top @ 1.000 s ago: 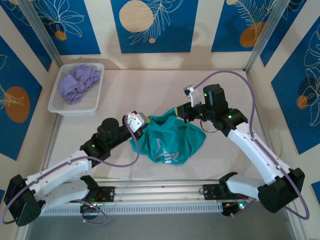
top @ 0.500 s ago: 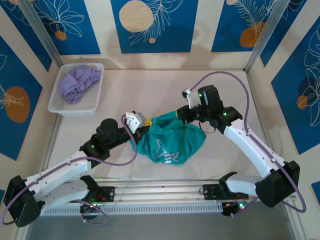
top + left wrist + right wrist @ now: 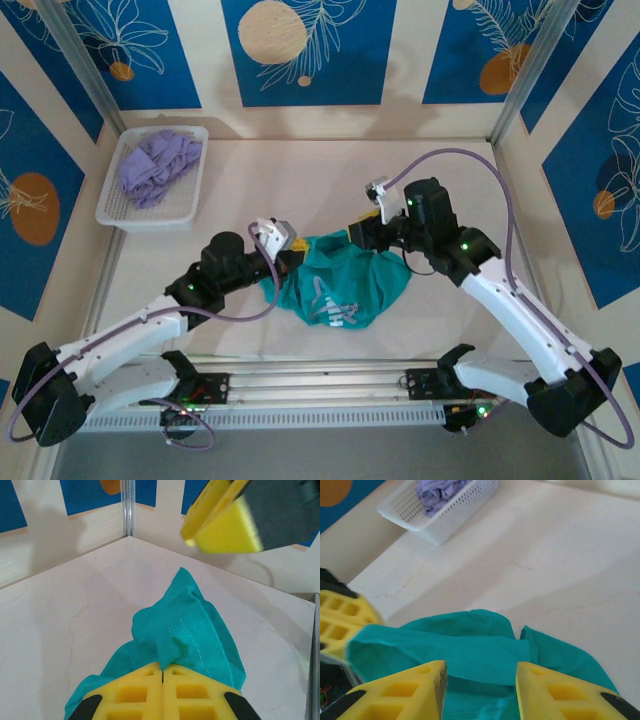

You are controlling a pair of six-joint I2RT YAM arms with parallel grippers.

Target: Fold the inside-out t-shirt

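On the pale table (image 3: 300,170), your left gripper (image 3: 162,672) pinches the t-shirt (image 3: 345,285) to anchor it while your right gripper (image 3: 480,672) gapes over it, probably ready to grasp.

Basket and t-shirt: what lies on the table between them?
Bare table runs from basket to t-shirt, seen in the right wrist view; the left hand grips the shirt's edge on that side.

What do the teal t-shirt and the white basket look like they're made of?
The teal t-shirt looks like soft matte knit fabric, probably cotton: it creases and shows stitched seams. The white basket seems to be rigid plastic, with latticed walls.
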